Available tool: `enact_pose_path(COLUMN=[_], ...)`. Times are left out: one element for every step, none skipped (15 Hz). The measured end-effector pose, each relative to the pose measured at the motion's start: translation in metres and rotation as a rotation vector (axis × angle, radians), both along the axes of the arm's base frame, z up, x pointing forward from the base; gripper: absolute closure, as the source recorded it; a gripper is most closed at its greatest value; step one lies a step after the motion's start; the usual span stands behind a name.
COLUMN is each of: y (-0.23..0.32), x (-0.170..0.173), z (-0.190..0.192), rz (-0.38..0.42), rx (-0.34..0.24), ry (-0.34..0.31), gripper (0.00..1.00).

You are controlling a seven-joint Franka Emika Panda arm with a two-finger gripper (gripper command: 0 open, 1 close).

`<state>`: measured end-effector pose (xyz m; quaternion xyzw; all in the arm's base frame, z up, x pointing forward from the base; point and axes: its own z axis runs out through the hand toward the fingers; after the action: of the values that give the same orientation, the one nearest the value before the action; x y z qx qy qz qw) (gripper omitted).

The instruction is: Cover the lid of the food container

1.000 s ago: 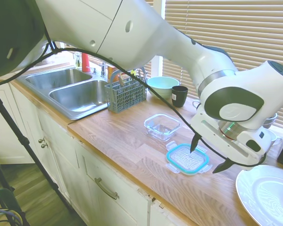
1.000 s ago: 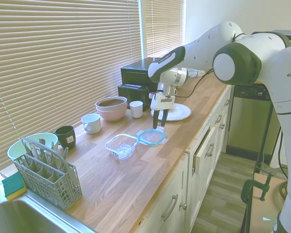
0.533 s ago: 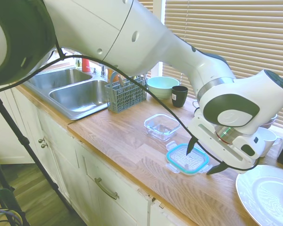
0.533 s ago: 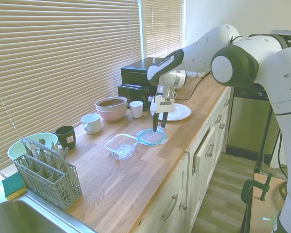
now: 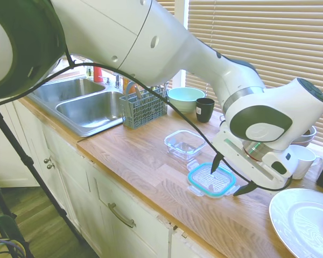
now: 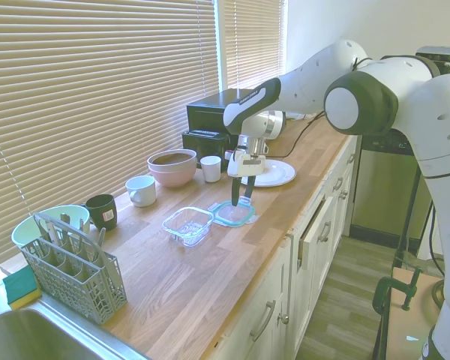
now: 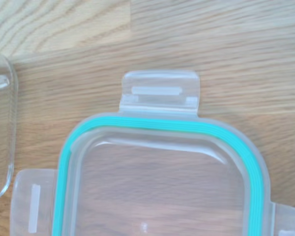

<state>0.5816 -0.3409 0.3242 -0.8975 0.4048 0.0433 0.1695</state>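
The lid (image 5: 211,179), clear with a teal rim seal and snap tabs, lies flat on the wooden counter near its front edge. The food container (image 5: 184,144), a small clear square dish, stands open just beside it, toward the sink. My gripper (image 5: 229,177) is open and low over the lid. One fingertip is above the smooth centre and the other past the lid's plate-side edge. The second exterior view shows the gripper (image 6: 241,196) pointing down onto the lid (image 6: 234,214), with the container (image 6: 187,223) next to it. The wrist view shows the lid (image 7: 162,162) close up and the container's rim (image 7: 2,123).
A white plate (image 5: 304,223) lies at the counter's right end. Behind stand a white mug (image 5: 302,161), a black mug (image 5: 205,109), a mint-green bowl (image 5: 185,98) and a pink bowl (image 6: 172,166). A grey cutlery basket (image 5: 144,106) stands beside the sink (image 5: 91,105).
The gripper has come down and moved a little toward the container, so its fingers now sit low over the lid. The lid has moved slightly toward the container, which stays where it was.
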Motion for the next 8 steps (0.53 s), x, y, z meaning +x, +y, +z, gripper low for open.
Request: enact_pose_path(y=[0.0021,0.0037,0.0053,0.0058,0.0055,0.0051,0.0048,0.0048], x=[0.0012,0.0021,0.0030,0.0032,0.0030,0.0028,0.0026,0.0026], z=[-0.0001,-0.0005,-0.0013,-0.0022,-0.0027,-0.0034,-0.0036,-0.0039], rz=[0.000,0.000,0.000,0.000,-0.001,-0.002,-0.003,-0.003], rx=[0.001,0.001,0.001,0.001,0.001,0.001,0.001,0.002], ry=[0.001,0.003,0.006,0.008,0.009,0.010,0.011,0.011], gripper=[1.00,1.00,1.00,1.00,1.00,1.00,1.00,1.00])
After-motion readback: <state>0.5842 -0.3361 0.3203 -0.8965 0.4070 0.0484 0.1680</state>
